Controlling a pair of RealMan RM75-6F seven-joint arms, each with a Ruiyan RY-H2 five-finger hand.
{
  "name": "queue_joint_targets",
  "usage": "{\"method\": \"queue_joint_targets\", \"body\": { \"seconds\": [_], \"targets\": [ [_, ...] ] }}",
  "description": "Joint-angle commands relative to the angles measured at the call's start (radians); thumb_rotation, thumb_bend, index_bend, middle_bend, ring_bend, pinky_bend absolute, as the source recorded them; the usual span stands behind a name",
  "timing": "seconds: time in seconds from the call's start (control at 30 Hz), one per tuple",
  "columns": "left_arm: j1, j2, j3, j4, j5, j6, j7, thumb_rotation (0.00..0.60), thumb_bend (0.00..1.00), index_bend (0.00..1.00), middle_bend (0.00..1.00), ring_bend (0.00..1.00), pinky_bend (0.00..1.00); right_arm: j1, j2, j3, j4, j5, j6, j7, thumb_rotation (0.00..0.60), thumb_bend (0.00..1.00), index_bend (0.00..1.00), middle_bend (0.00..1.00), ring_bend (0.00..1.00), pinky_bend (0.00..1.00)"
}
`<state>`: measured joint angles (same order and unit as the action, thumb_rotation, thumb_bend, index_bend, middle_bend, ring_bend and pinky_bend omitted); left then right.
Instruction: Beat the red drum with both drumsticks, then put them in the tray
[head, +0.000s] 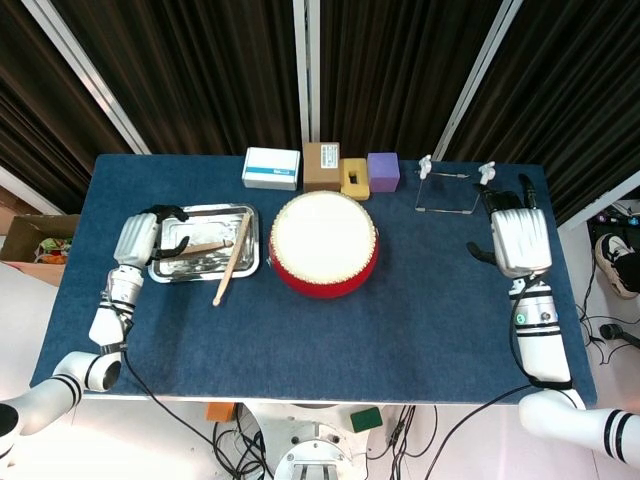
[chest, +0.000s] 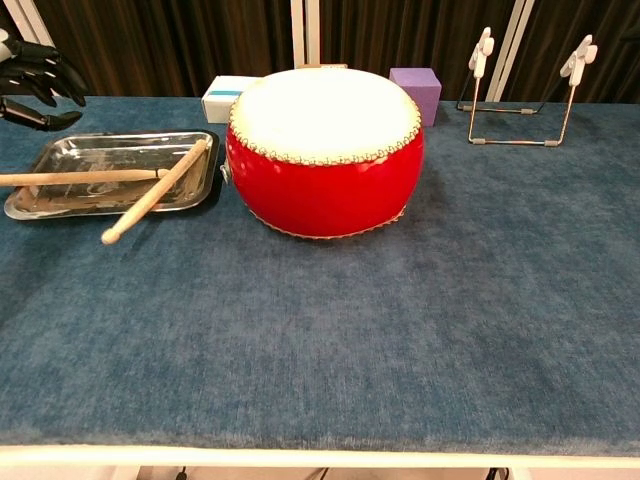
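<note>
The red drum (head: 324, 243) (chest: 325, 150) with its pale skin stands mid-table. Left of it is the steel tray (head: 185, 270) (chest: 90, 152). One drumstick (head: 200, 248) (chest: 80, 177) lies across the tray's left rim. The other drumstick (head: 233, 258) (chest: 155, 192) lies slanted over the tray's front right rim, its lower end out on the cloth. My left hand (head: 137, 240) (chest: 35, 80) hovers at the tray's left end, fingers apart, holding nothing. My right hand (head: 519, 240) hovers far right near the wire stand, empty, and is outside the chest view.
Along the back edge stand a white box (head: 271, 167), a brown box (head: 322, 165), a yellow block (head: 354, 178) and a purple cube (head: 383, 171) (chest: 416, 88). A wire stand (head: 455, 185) (chest: 525, 90) sits at the back right. Blue cloth covers the table.
</note>
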<state>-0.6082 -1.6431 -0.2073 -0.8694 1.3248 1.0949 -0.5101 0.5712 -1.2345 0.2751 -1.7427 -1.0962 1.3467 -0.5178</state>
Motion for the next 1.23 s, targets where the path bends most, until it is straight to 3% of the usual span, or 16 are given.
{"method": "queue_joint_targets", "body": {
  "seconds": [0.03, 0.2, 0.37, 0.57, 0.8, 1.23],
  "targets": [
    [0.008, 0.011, -0.007, 0.002, -0.016, -0.011, 0.016, 0.6, 0.31, 0.38, 0.39, 0.29, 0.32, -0.002, 0.001, 0.0, -0.003, -0.004, 0.002, -0.001, 0.6, 0.0, 0.21, 0.38, 0.29, 0.1],
    [0.029, 0.079, -0.017, -0.058, -0.04, -0.014, 0.074, 0.6, 0.3, 0.33, 0.37, 0.29, 0.32, -0.01, 0.023, -0.012, -0.015, -0.005, -0.016, -0.003, 0.6, 0.0, 0.21, 0.38, 0.28, 0.1],
    [0.086, 0.203, -0.028, -0.202, -0.096, -0.001, 0.182, 0.6, 0.28, 0.3, 0.32, 0.27, 0.31, -0.039, 0.09, -0.054, -0.033, -0.024, -0.056, 0.017, 0.6, 0.0, 0.19, 0.35, 0.19, 0.1],
    [0.195, 0.358, -0.031, -0.397, -0.163, 0.076, 0.274, 0.6, 0.28, 0.29, 0.31, 0.26, 0.31, -0.122, 0.164, -0.103, -0.025, -0.123, -0.025, 0.177, 0.6, 0.11, 0.15, 0.29, 0.12, 0.1],
    [0.334, 0.47, 0.021, -0.541, -0.154, 0.231, 0.385, 0.6, 0.28, 0.29, 0.31, 0.26, 0.3, -0.242, 0.223, -0.151, 0.009, -0.219, 0.068, 0.371, 0.6, 0.16, 0.14, 0.26, 0.12, 0.11],
    [0.513, 0.484, 0.159, -0.699, 0.034, 0.486, 0.524, 0.6, 0.28, 0.29, 0.31, 0.26, 0.28, -0.408, 0.187, -0.235, 0.105, -0.365, 0.222, 0.549, 0.6, 0.18, 0.08, 0.22, 0.1, 0.11]
  ]
}}
